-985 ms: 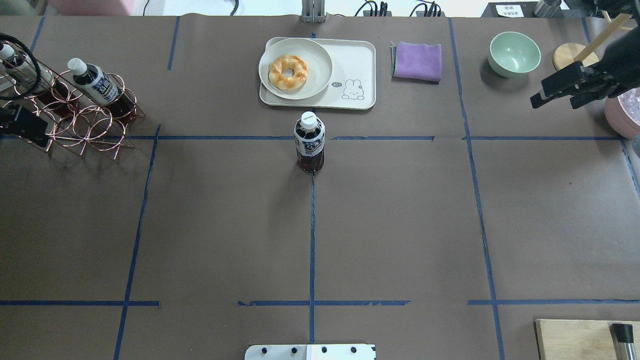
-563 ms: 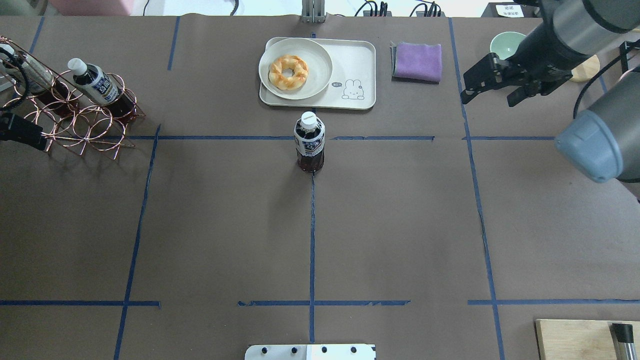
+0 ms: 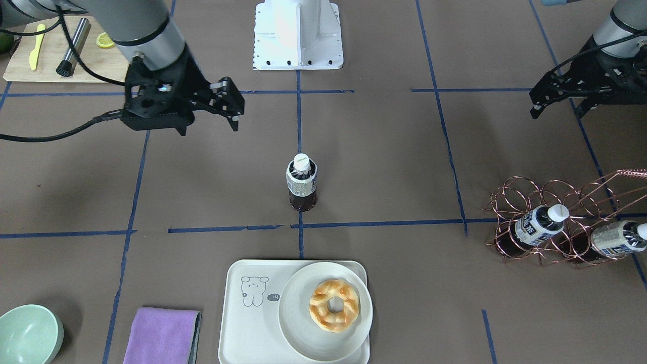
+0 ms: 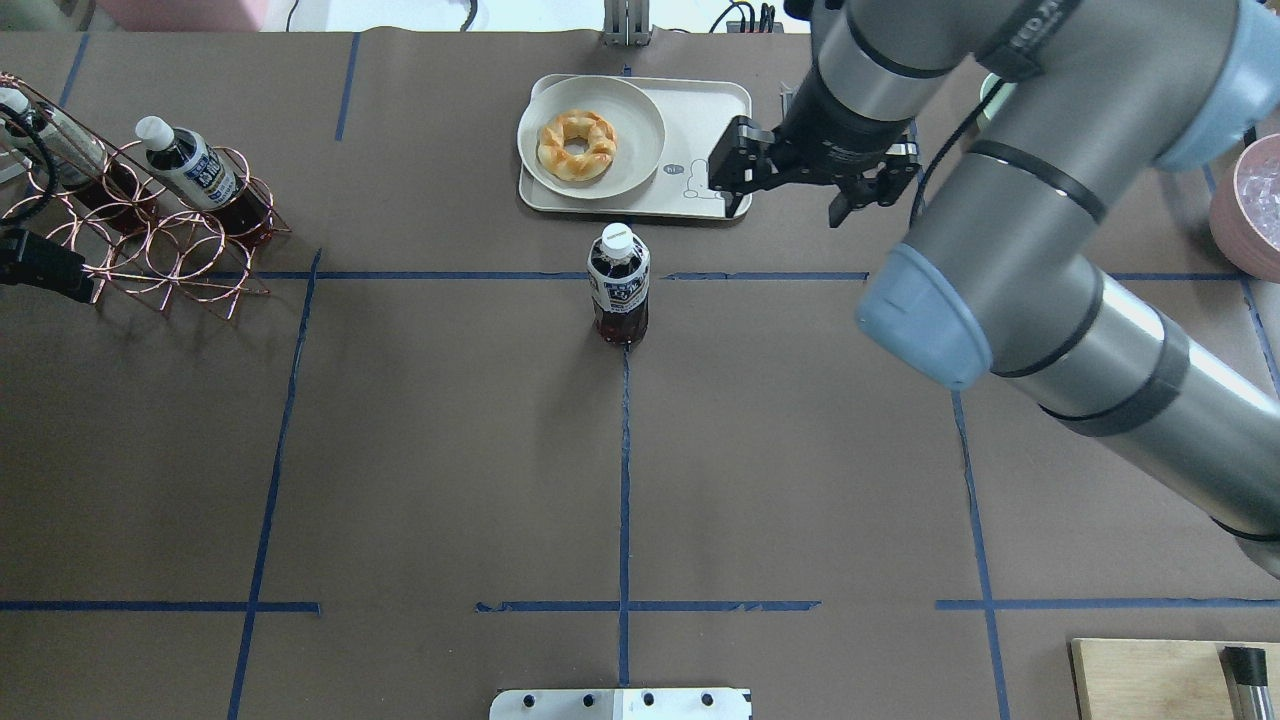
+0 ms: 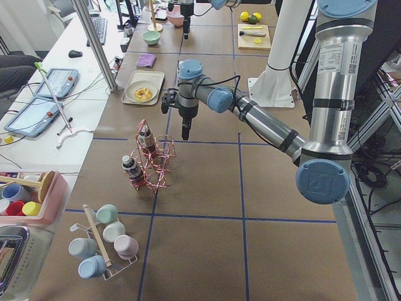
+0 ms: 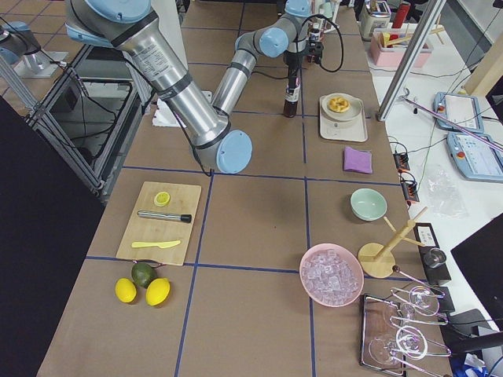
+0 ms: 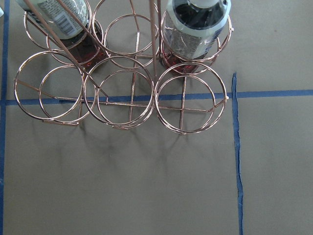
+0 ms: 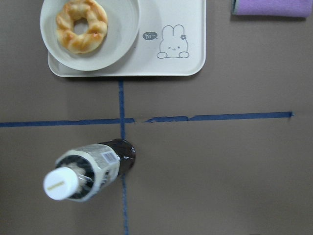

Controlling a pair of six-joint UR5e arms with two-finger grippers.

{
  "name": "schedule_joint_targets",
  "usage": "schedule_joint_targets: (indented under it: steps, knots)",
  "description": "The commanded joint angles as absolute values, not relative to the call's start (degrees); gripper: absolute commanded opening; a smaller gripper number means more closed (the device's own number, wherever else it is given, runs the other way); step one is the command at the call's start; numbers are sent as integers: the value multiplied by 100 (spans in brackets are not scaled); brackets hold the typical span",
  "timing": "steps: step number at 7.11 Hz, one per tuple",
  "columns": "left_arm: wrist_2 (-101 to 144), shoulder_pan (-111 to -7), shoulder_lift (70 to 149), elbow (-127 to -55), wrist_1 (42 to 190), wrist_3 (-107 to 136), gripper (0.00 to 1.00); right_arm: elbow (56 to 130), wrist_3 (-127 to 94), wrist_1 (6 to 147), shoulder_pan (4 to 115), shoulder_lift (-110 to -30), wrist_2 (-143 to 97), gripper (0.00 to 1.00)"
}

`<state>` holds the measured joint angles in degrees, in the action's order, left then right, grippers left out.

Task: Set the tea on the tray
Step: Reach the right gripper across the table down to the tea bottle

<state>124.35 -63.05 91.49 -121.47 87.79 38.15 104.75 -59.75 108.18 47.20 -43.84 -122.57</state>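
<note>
The tea bottle (image 4: 620,285) stands upright on the centre tape line, just in front of the tray (image 4: 705,125); it also shows in the front view (image 3: 302,184) and the right wrist view (image 8: 90,169). The cream tray (image 3: 247,328) (image 8: 195,29) carries a round plate with a doughnut (image 4: 577,143). My right gripper (image 4: 790,200) (image 3: 207,125) is open and empty. It hangs above the table by the tray's near right corner, to the right of the bottle and apart from it. My left gripper (image 3: 556,111) (image 4: 45,270) is open and empty beside the wire rack.
A copper wire rack (image 4: 150,235) (image 7: 122,93) at the far left holds two more bottles (image 3: 538,225). A purple cloth (image 3: 162,333) and a green bowl (image 3: 28,333) lie beyond the tray's right side. A wooden cutting board (image 4: 1150,680) sits at the near right corner.
My right arm has swept left from the table's right edge to beside the tray, gripper still open. The bottle has not moved. The left gripper has barely shifted.
</note>
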Motion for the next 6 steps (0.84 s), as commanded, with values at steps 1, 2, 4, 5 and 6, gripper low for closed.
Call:
schedule_joint_targets:
  steps: [1,2,4,5,6]
  knots:
    - [12498,-6302,9149,-12147,8789,3850,100,9243,-6450,10828,4379,-3222,-11920,99]
    - [12498,-6302,9149,-12146,8789,3850,100,8698,-6495,10828,4325,-2834,-11866,98]
    - [12498,-6302,9149,-12147,8789,3850,100,8175,-6486,10811,4071,-2575,-11463,89]
    - [12498,-6302,9158,-12146,8789,3850,100,8165,-6486,10819,4008,-2610,-11452,83]
    - [12498,-6310,9150,-12146,8789,3850,100,8156,-6486,10811,3973,-2645,-11443,79]
